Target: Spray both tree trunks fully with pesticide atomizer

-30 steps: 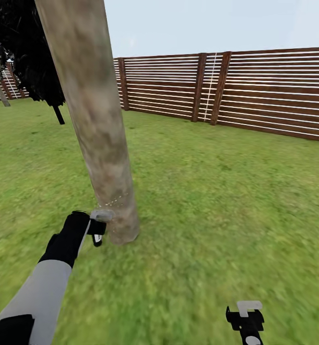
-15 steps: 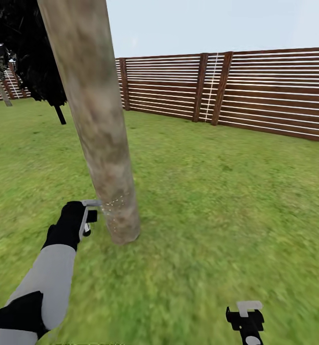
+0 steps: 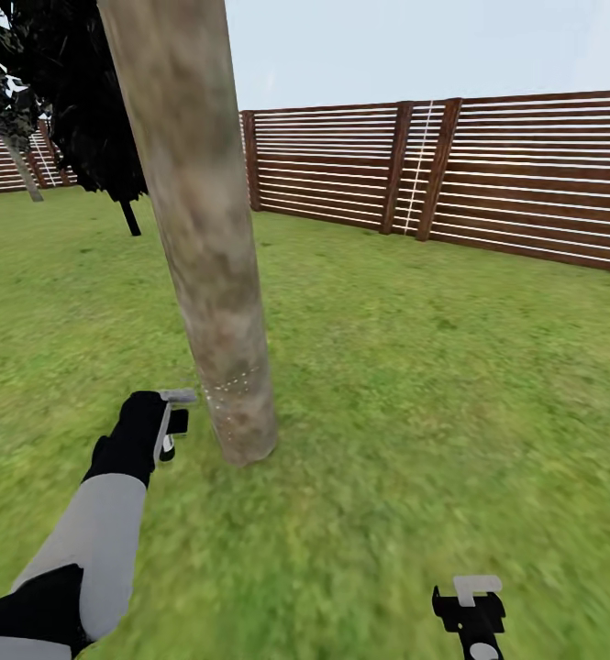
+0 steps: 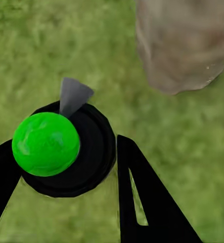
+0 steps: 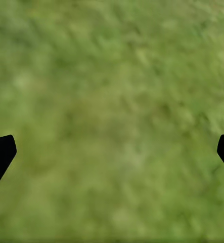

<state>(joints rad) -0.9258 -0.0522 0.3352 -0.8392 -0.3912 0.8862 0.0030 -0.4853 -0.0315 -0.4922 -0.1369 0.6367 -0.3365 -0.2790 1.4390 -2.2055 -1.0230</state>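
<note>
The pesticide atomizer (image 4: 58, 152) sits clenched in our left gripper (image 3: 169, 423), its grey nozzle near the base of the tree trunk (image 3: 204, 238). We should keep the nozzle square to the bark and sweep upward, as droplets show only low down. Our right gripper (image 3: 470, 600) hangs released over the grass lawn (image 3: 415, 385); the slatted wooden fence (image 3: 488, 174) stands well apart.

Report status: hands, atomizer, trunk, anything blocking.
Left hand shut on atomizer, nozzle toward trunk base. Spray droplets low on trunk. Right hand open over grass, empty. Nothing between nozzle and trunk.
</note>
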